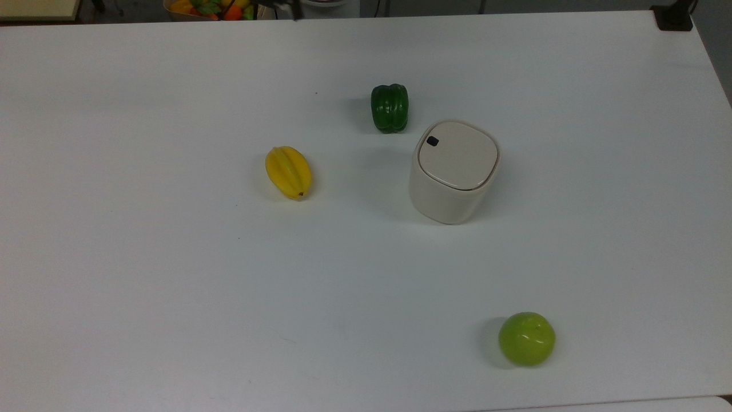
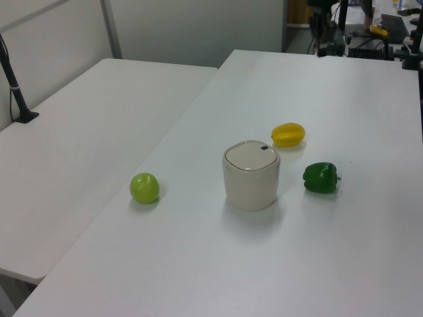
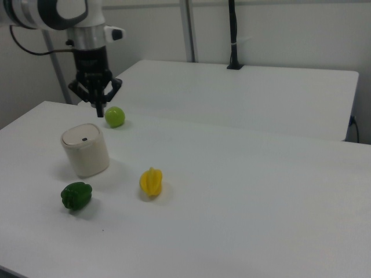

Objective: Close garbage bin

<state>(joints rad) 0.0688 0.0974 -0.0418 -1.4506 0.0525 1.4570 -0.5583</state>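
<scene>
The garbage bin (image 1: 443, 200) is a cream, rounded-square tub standing right of centre on the white table. Its flat lid (image 1: 459, 155) lies level with the rim, closed, and a small dark button (image 1: 433, 141) sits at one corner. The bin (image 2: 251, 181) stands alone in the left view, with nothing touching it. In the right view my gripper (image 3: 99, 108) hangs in the air above and a little behind the bin (image 3: 87, 152), pointing down, its fingers together and holding nothing.
A green bell pepper (image 1: 389, 107) lies just beyond the bin. A yellow starfruit (image 1: 288, 171) lies toward the top view's left, and a green apple (image 1: 526, 338) near the front edge. A basket of fruit (image 1: 211, 8) sits past the table's far edge.
</scene>
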